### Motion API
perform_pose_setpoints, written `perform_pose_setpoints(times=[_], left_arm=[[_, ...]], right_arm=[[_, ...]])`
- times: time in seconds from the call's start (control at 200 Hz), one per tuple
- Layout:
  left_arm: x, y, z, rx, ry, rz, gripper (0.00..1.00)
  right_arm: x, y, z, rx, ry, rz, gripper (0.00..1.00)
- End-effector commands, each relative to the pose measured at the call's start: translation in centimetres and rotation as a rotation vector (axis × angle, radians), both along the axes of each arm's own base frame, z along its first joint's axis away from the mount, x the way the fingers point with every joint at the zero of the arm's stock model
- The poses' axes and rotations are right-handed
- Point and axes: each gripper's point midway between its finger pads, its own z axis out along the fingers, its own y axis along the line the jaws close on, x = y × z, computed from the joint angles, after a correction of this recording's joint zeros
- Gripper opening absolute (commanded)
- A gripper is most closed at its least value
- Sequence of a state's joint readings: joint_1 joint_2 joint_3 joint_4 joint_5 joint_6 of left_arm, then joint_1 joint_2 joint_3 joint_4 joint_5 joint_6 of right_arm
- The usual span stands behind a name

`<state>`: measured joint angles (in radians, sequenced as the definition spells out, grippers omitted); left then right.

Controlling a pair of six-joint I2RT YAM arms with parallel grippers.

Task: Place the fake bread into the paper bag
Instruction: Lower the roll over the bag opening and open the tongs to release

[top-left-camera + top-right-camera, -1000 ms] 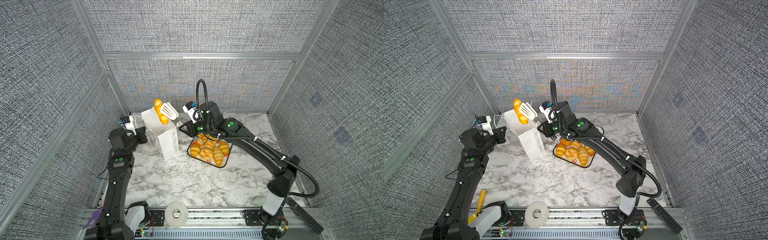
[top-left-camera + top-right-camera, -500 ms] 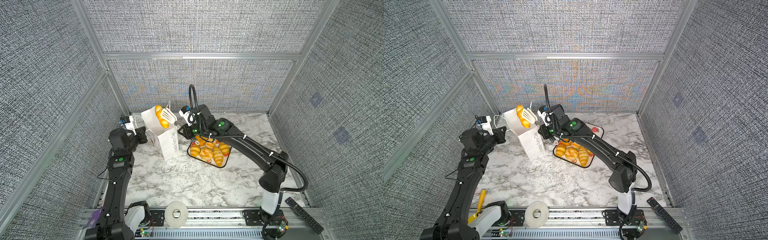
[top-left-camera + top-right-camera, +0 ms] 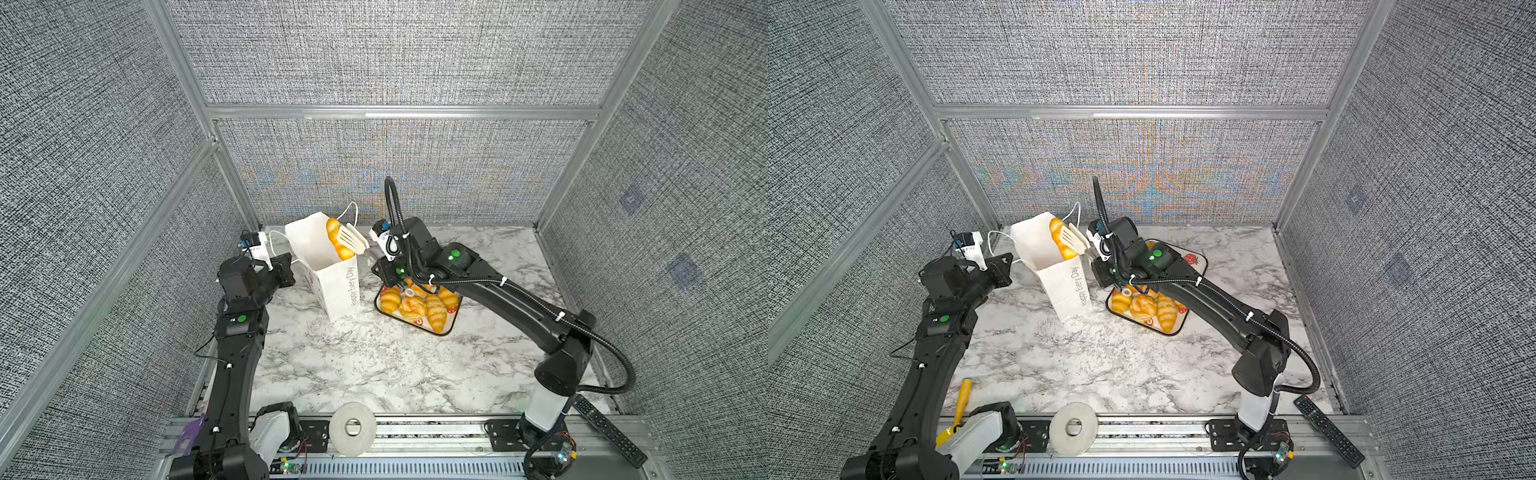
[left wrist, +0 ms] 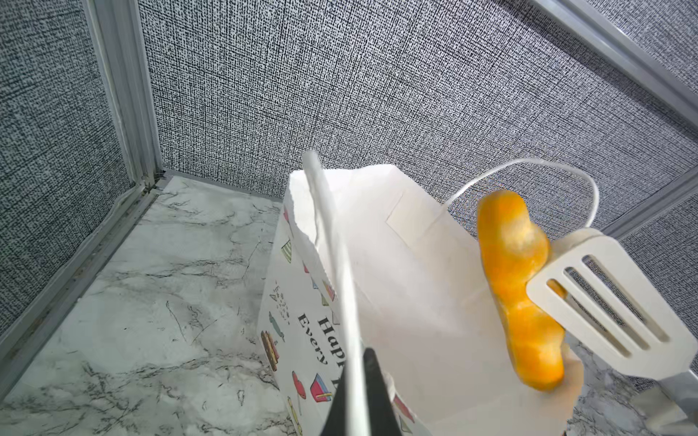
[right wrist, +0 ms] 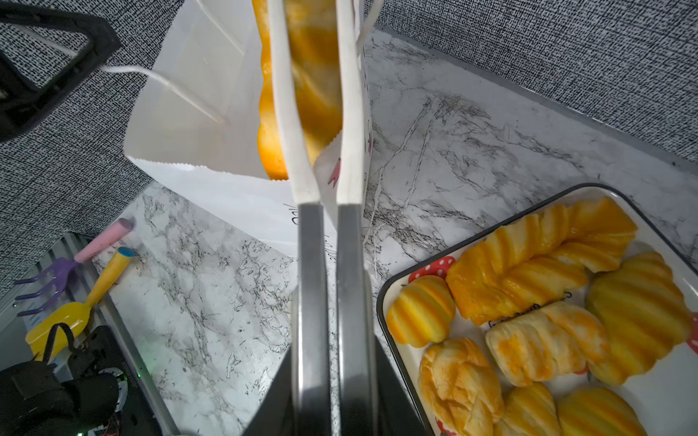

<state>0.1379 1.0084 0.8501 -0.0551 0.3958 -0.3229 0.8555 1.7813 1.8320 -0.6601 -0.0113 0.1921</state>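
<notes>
Right claw (image 3: 374, 257) is clamped narrow on the grey handles of the white slotted tongs (image 3: 352, 243). The tong blades pinch the long loaf (image 3: 335, 237) between them. We see the loaf out ahead of the claw, at the tong tips, tilted. Its lower end is inside the mouth of the paper bag (image 3: 334, 286) and its upper end sticks up above the bag's rim. Left claw (image 3: 289, 266) is closed tight on the bag's cord handle (image 4: 340, 271), on the side of the bag away from the tray (image 5: 381, 321). We see the other bread (image 5: 528, 279) on the tray, just beside the bag. The bag stands upright.
</notes>
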Motion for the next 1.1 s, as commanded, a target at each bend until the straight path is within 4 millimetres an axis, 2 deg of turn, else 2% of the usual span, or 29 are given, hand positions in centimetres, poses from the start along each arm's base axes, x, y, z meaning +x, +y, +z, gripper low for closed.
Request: perform_pose_setpoints(times=[0.0, 0.36, 0.745, 1.095], left_arm=[[0.0, -0.2, -0.2, -0.001, 0.006, -0.01, 0.0], [0.2, -0.3, -0.4, -0.008, 0.012, -0.021, 0.0], [0.1, -1.0, -0.2, -0.015, -0.005, -0.064, 0.0], [0.2, -1.2, -0.5, -0.02, 0.004, -0.079, 0.0]], right_arm=[[-0.2, -0.2, 0.3, -0.009, -0.022, -0.004, 0.24], [-2.9, 0.1, 0.6, -0.043, -0.049, 0.036, 0.24], [-1.4, 0.3, -1.1, -0.112, -0.029, -0.016, 0.25], [-1.5, 0.1, -0.7, -0.105, -0.037, -0.022, 0.41]])
